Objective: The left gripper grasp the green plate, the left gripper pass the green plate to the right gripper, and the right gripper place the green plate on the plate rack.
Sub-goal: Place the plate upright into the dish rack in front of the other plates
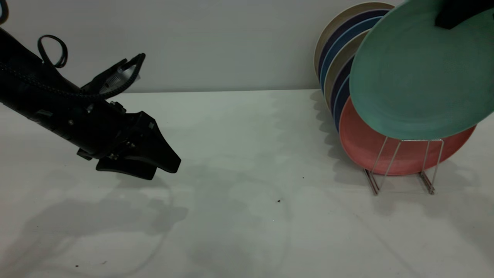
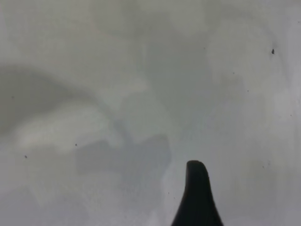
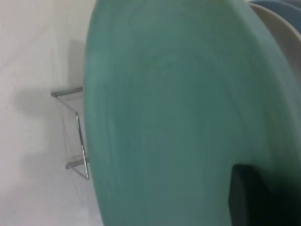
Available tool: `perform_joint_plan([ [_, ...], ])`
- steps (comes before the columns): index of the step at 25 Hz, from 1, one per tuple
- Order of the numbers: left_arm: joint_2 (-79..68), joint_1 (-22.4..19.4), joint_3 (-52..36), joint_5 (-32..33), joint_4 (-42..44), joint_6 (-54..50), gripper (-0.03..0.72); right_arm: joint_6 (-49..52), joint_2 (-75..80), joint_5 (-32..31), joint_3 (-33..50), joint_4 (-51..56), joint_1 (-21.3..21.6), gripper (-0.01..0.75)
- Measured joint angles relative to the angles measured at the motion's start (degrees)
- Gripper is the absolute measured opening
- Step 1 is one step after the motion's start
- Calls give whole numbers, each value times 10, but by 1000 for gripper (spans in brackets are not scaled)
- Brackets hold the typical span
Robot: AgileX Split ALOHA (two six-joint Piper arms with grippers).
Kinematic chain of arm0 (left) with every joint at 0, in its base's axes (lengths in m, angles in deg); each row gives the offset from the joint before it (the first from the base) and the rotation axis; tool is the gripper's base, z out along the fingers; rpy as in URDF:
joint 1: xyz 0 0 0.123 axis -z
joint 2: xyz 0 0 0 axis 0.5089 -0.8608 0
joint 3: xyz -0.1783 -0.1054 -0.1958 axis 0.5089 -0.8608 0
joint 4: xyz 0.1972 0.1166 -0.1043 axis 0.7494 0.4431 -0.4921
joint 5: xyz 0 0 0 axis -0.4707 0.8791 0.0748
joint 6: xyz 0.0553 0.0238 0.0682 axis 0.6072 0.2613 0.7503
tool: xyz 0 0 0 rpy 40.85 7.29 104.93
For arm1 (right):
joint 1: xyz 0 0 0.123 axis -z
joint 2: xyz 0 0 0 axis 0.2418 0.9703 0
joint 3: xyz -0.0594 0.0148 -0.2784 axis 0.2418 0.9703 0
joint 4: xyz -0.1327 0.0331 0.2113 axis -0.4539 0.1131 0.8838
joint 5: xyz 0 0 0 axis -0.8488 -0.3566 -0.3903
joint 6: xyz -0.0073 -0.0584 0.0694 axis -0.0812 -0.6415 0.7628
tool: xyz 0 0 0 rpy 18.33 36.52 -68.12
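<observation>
I've got the right gripper [image 1: 455, 17] pinching the green plate [image 1: 417, 73] by its top rim, tilted above the plate rack [image 1: 403, 166] front slot; left gripper [image 1: 154, 164] empty, jaws open.

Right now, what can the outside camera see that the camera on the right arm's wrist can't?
Only the exterior view shows the left gripper, hanging over the table far from the plates, and the salmon-pink plate standing in the plate rack. Only the right wrist view shows a close look at the dark finger pressed on the plate's face. Both show the green plate, held up by the right gripper, and the wire rack below.
</observation>
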Motion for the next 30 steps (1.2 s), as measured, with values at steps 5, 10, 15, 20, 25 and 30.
perform_joint_plan([
  [5, 0, 0, 0, -1, 0, 0, 588, -4, 16, 2, 0, 0, 0, 100],
  [10, 0, 0, 0, -2, 0, 0, 588, -7, 43, 11, 0, 0, 0, 100],
  [15, 0, 0, 0, -2, 0, 0, 588, -8, 69, 19, -1, 0, 0, 100],
  [20, 0, 0, 0, -2, 0, 0, 588, -8, 73, 15, -3, 1, 0, 121],
  [25, 0, 0, 0, -2, 0, -1, 588, -5, 73, -12, -3, 4, 0, 268],
  [30, 0, 0, 0, -23, 0, -3, 588, 18, 73, -41, -4, 16, 0, 412],
])
